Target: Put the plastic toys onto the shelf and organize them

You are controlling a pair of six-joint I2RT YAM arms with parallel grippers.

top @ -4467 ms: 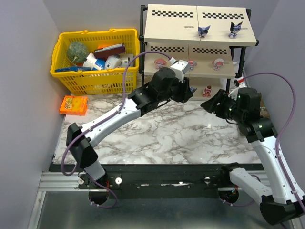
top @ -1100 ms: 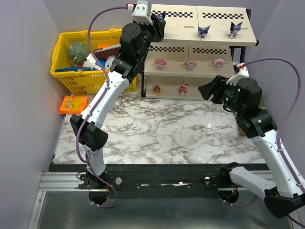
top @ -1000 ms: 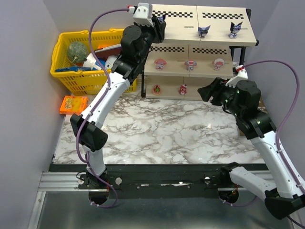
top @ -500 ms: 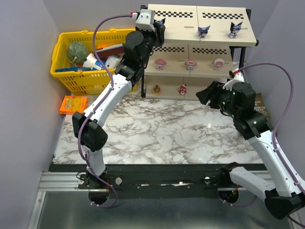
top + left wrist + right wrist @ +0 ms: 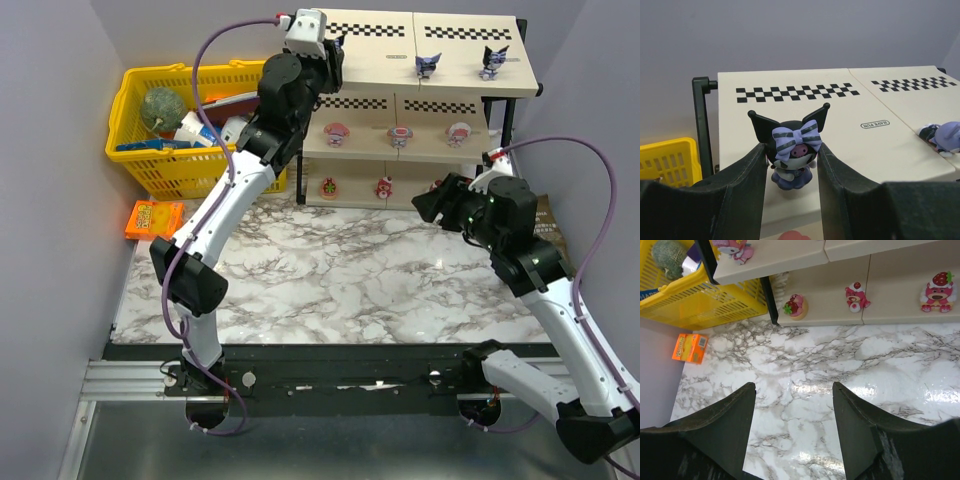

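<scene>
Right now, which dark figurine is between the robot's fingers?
The leftmost figurine, clamped in the left gripper; the other two stand free farther right.

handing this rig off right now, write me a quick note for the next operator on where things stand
Left gripper: shut on the last dark purple figurine, at the left end of the top board of the shelf. I cannot tell whether its feet rest on the board.
Right gripper: open, empty, over the marble table in front of the bottom tier.
Done: two dark figurines on the top tier, three pink-and-white ones on the middle, three red-pink ones on the bottom.
Left to do: set the held one down, open, back the arm off.
</scene>
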